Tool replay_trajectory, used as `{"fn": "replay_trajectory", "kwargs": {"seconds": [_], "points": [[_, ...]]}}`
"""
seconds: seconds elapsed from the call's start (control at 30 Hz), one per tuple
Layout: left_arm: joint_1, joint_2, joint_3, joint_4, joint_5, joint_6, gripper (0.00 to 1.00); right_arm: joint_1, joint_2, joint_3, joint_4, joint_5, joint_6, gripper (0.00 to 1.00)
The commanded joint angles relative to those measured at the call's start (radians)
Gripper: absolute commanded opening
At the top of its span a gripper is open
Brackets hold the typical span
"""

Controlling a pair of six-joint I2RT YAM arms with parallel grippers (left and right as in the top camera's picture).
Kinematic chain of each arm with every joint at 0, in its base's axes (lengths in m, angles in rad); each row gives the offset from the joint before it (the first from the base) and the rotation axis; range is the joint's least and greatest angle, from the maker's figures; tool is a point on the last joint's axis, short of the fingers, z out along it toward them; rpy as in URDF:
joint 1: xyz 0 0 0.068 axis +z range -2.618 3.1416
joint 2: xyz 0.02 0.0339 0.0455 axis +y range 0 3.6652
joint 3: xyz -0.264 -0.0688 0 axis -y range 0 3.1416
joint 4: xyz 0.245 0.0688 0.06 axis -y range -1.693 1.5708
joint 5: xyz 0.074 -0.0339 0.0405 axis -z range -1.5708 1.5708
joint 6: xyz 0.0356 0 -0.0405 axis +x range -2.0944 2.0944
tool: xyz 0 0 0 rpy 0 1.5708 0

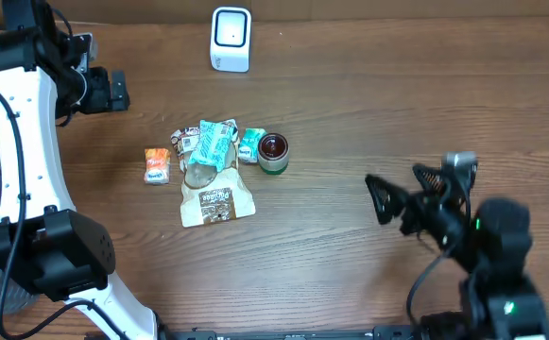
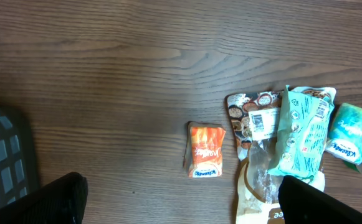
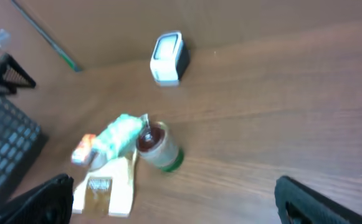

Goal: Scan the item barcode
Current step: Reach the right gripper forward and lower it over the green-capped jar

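Several items lie in a cluster mid-table: an orange packet [image 1: 157, 165], a teal wipes pack [image 1: 210, 144], a brown-and-white bag [image 1: 216, 200], a small teal tissue pack [image 1: 250, 144] and a green-banded jar [image 1: 273, 153]. The white scanner [image 1: 231, 38] stands at the back. My left gripper [image 1: 115, 92] hovers open, up and left of the cluster, holding nothing. Its view looks down on the orange packet [image 2: 205, 149], the teal pack [image 2: 302, 134] and the bag's barcode label [image 2: 261, 121]. My right gripper [image 1: 383, 200] is open and empty, right of the jar [image 3: 159, 148], facing the scanner [image 3: 168, 57].
A dark mesh basket [image 2: 3, 155] sits at the table's left edge, also in the right wrist view [image 3: 6, 143]. Bare wood lies between the cluster and the right gripper.
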Motion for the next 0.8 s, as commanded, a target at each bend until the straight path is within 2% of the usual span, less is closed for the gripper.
{"fn": "replay_trajectory", "kwargs": {"seconds": [0.0, 0.23, 0.4, 0.6, 0.77], "points": [[-0.007, -0.016, -0.005, 0.001, 0.014, 0.024, 1.00, 0.006, 0.237, 0.246, -0.151, -0.021, -0.015, 1.00], [-0.007, -0.016, -0.005, 0.001, 0.014, 0.024, 1.00, 0.026, 0.637, 0.642, -0.425, -0.021, -0.039, 1.00], [-0.007, -0.016, -0.005, 0.001, 0.014, 0.024, 1.00, 0.130, 0.866, 0.842, -0.499, -0.016, -0.068, 1.00], [-0.007, -0.016, -0.005, 0.001, 0.014, 0.024, 1.00, 0.281, 1.031, 0.902, -0.435, 0.030, -0.067, 1.00], [-0.007, -0.016, -0.005, 0.001, 0.014, 0.024, 1.00, 0.325, 1.091, 0.900, -0.367, 0.031, -0.064, 1.00]]}}
